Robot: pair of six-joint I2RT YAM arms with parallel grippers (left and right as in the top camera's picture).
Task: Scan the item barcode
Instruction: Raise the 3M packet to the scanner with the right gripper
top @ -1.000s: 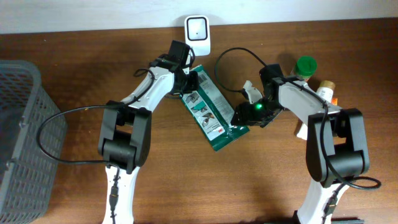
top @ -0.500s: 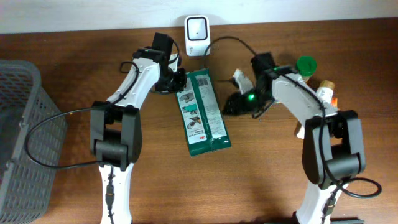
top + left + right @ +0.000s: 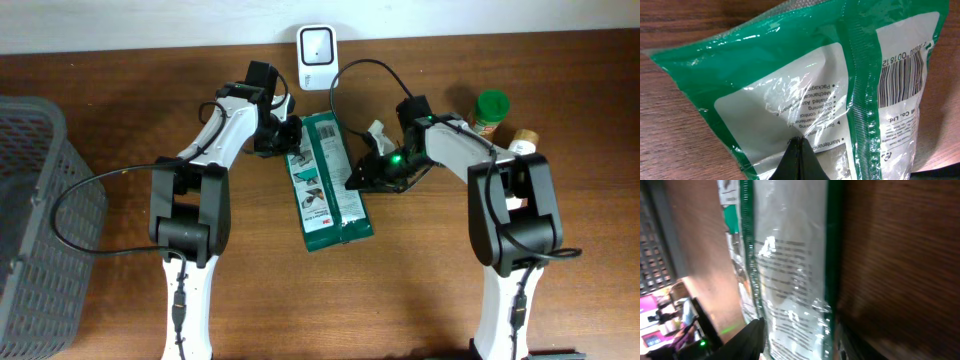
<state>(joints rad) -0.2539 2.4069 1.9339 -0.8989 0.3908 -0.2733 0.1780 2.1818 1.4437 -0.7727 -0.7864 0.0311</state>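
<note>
Pouch (image 3: 325, 180) flat on table (image 3: 430, 290), centre, long axis running away from robot, far end just short of scanner (image 3: 317, 44). L gripper (image 3: 289, 136) clamped tight on pouch's far corner, L-arm side; wrist view shows tips pinching film, barcode (image 3: 902, 70) showing nearby. R gripper (image 3: 357, 180) at pouch's opposite edge, mid-length; part open, not yet gripping. Basket (image 3: 30, 220) far L. Jars (image 3: 490, 108) beside R arm.
</note>
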